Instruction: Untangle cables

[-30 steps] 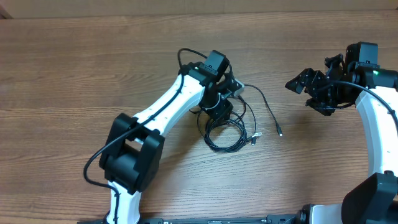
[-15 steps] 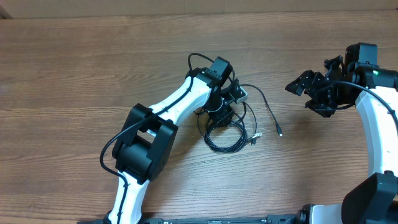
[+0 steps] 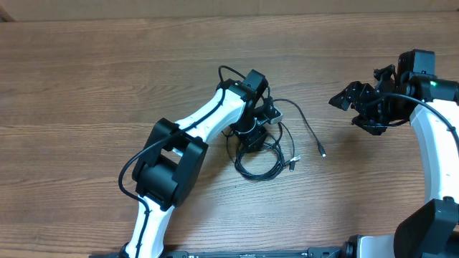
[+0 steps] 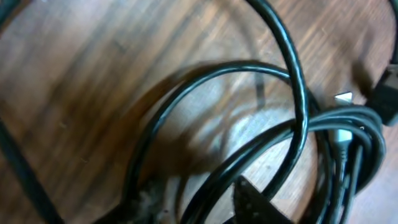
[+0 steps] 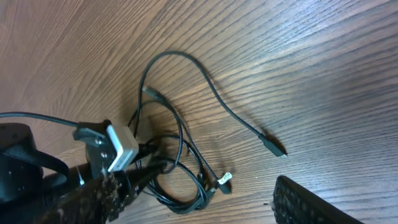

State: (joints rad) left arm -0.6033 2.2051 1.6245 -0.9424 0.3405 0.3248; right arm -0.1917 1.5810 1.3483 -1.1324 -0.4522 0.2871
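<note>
The cables (image 3: 260,163) lie mid-table as a tangled coil of thin black cords. One loose strand arcs right and ends in a small plug (image 3: 322,153). My left gripper (image 3: 252,137) is down on the coil's upper edge. In the left wrist view the cords (image 4: 292,93) fill the frame, and strands pass between the gripper's spread fingertips (image 4: 196,205). My right gripper (image 3: 343,97) hovers open and empty to the right, apart from the cables. The right wrist view shows the coil (image 5: 186,186) and the loose plug (image 5: 273,148) ahead of its fingers (image 5: 199,208).
The wooden table (image 3: 86,86) stretches bare to the left and back. The left arm's white links (image 3: 193,122) cross from the front left to the coil. The right arm (image 3: 437,136) stands along the right edge.
The left arm's elbow has swung right and the wrist has shifted slightly, staying over the coil. The cables have barely shifted. The right arm has not moved.
</note>
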